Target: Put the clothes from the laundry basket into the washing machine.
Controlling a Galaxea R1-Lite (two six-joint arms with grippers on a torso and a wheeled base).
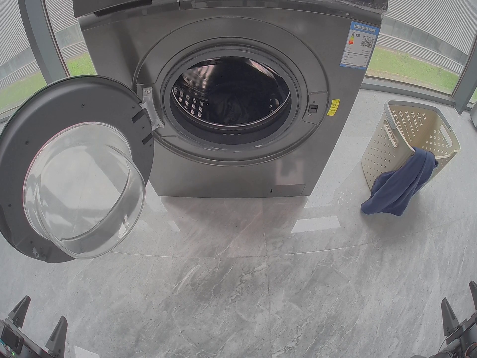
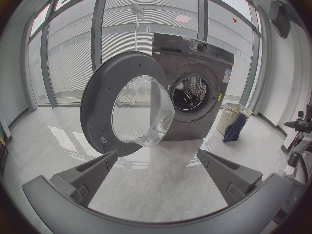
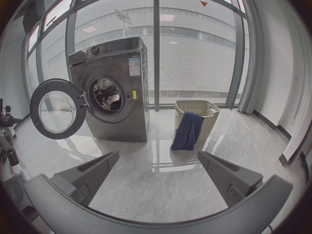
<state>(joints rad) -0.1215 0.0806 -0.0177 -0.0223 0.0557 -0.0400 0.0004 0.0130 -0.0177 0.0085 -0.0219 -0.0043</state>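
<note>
washer (image 1: 318, 140) door (image 1: 74, 170) open, something dark lies in the drum (image 1: 191, 100), can't tell what. blue cloth (image 1: 400, 185) hangs over basket (image 1: 397, 125) rim onto the floor, right of washer, not yet loaded. left tool (image 2: 156, 153) and right tool (image 3: 157, 153) spread wide, empty, well apart from basket.

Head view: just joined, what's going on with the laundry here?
Nothing is held right now. The left gripper and right gripper are both open and empty, low and short of the washing machine. Its door is swung wide open to the robot's left. A blue garment hangs over the front rim of the laundry basket, which stands on the floor to the machine's right. Something dark may lie in the drum; I cannot tell what.
</note>
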